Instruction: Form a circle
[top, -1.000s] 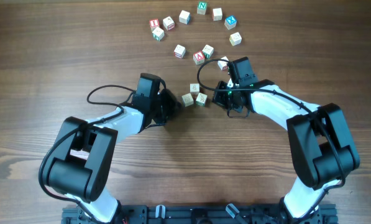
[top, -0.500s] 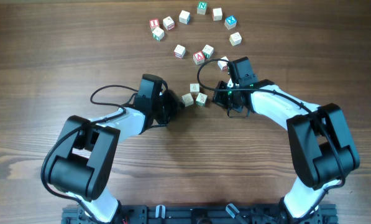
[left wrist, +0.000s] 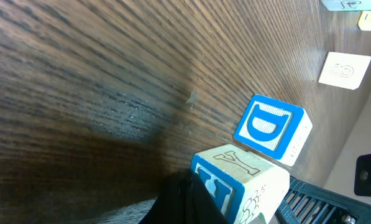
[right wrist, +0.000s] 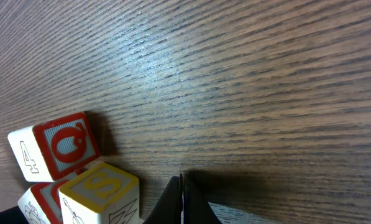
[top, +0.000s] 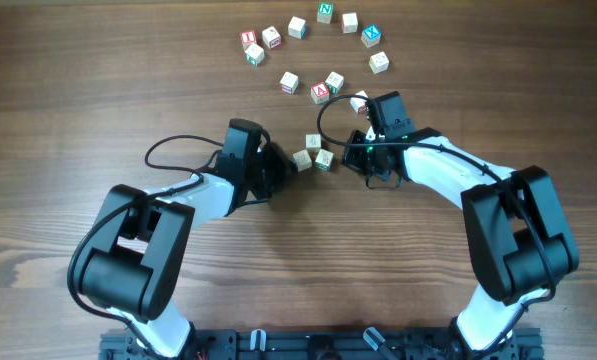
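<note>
Centrally, left fingers [left wrist: 184, 202] closed beside Y cube [left wrist: 241, 177]; right fingers [right wrist: 180, 202] closed near Q cube [right wrist: 64, 146].

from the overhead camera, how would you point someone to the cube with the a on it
On the wooden table, an arc of alphabet cubes curves along the far side. Just inside it, on the near side, sits a short row of cubes; the A cube is second from the left, the only one there with a red top and white letter.
</note>
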Controlling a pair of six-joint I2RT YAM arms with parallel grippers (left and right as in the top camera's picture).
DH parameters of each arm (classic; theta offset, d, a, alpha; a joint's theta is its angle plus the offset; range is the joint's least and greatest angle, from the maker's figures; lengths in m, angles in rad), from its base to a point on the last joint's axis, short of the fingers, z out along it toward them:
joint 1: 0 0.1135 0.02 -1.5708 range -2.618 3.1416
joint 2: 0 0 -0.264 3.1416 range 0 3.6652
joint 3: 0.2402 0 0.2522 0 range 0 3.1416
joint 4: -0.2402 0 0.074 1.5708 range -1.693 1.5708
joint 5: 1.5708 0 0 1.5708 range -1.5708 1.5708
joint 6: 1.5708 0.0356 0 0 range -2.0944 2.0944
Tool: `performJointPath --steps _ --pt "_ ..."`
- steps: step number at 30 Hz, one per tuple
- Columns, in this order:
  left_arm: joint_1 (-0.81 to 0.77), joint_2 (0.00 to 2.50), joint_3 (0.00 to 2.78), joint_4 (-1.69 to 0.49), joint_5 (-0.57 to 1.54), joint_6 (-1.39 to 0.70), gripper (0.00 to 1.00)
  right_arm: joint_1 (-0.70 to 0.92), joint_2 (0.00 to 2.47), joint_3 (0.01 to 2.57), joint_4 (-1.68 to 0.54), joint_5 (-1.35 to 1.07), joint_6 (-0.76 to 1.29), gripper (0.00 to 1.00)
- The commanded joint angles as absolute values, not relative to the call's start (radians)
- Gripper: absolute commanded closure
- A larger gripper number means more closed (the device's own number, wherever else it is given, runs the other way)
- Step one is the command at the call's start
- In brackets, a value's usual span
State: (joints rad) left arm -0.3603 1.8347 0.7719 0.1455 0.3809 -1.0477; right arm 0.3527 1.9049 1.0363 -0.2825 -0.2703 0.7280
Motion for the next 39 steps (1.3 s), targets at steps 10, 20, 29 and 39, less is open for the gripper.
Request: performJointPath --steps 10,20,29,39 --pt "-0.366 1.862 0.755 0.149 0.316 -0.998 0.96 0.366 1.958 1.021 -0.279 -0.393 0.610 0.96" --pt "-0.366 1.895 0.755 0.173 0.302 -1.006 0.96 0.380 1.958 1.021 -0.265 -0.395 0.614 0.95" --pt "-0.367 1.895 0.755 0.169 0.302 -1.006 0.96 0.380 1.958 1.021 -0.282 -0.403 0.613 0.95" --pt "-0.373 1.895 0.755 0.104 0.360 -1.006 0.96 0.397 1.958 1.021 -0.307 -0.414 0.612 0.96"
